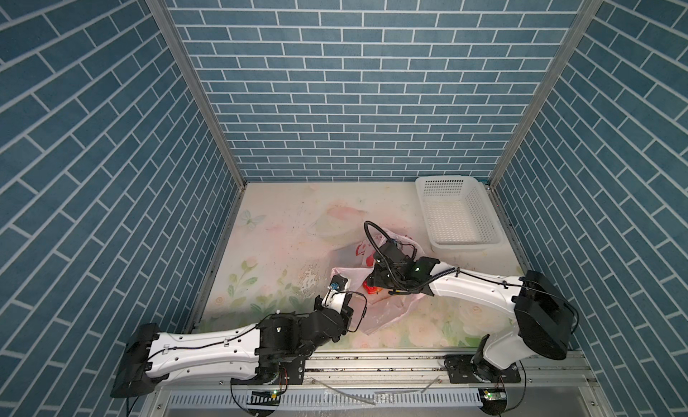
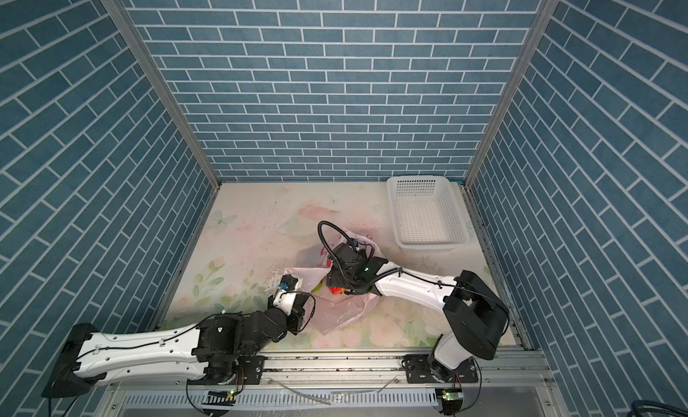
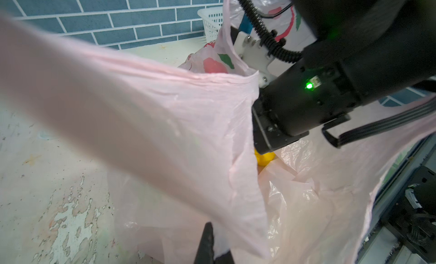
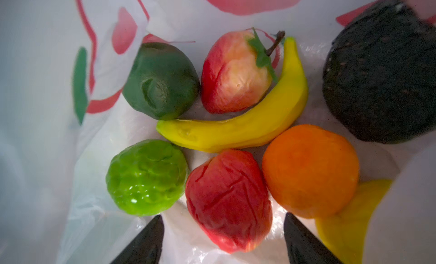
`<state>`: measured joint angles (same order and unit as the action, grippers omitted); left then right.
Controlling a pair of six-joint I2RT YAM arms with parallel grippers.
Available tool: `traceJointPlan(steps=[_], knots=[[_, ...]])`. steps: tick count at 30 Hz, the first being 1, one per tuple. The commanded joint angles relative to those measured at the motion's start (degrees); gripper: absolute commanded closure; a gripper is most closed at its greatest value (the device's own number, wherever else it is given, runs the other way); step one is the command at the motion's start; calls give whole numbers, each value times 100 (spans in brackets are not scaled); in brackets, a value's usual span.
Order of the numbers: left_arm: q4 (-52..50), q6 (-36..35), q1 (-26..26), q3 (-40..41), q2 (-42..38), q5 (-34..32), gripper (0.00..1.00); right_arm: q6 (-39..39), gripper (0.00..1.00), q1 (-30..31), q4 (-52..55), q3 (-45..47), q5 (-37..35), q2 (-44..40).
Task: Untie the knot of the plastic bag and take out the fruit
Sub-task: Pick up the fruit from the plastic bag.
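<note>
The pink plastic bag (image 1: 387,314) (image 2: 342,314) lies open-mouthed mid-table. My left gripper (image 3: 212,236) (image 1: 341,281) is shut on the bag's rim (image 3: 165,133) and holds it up. Reaching down inside the bag, my right gripper (image 4: 223,225) (image 1: 372,281) is open, its fingertips (image 4: 155,229) either side of a red fruit (image 4: 228,199) without touching it. Around that fruit lie an orange (image 4: 309,170), a banana (image 4: 236,130), an apple (image 4: 236,71), a light green fruit (image 4: 146,178), a dark green one (image 4: 160,81) and a dark avocado (image 4: 382,74). The knot is out of view.
A white perforated basket (image 1: 458,214) (image 2: 424,210) stands at the back right corner, holding nothing. Blue brick-pattern walls close in three sides. The metal rail (image 1: 372,363) with both arm bases runs along the front edge.
</note>
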<state>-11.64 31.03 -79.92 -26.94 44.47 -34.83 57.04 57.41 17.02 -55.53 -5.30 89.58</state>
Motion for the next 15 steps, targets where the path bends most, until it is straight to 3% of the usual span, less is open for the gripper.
traceJointPlan(steps=[1,5,15], knots=[[74,-46,-42,78,-121,21,100,217,22,-1,-172,-109,-220,249],[2,37,-41,127,-279,-242,100,145,23,-2,-28,-130,-573,378],[170,-79,-41,94,-277,-688,100,81,24,32,-437,-142,-365,898]])
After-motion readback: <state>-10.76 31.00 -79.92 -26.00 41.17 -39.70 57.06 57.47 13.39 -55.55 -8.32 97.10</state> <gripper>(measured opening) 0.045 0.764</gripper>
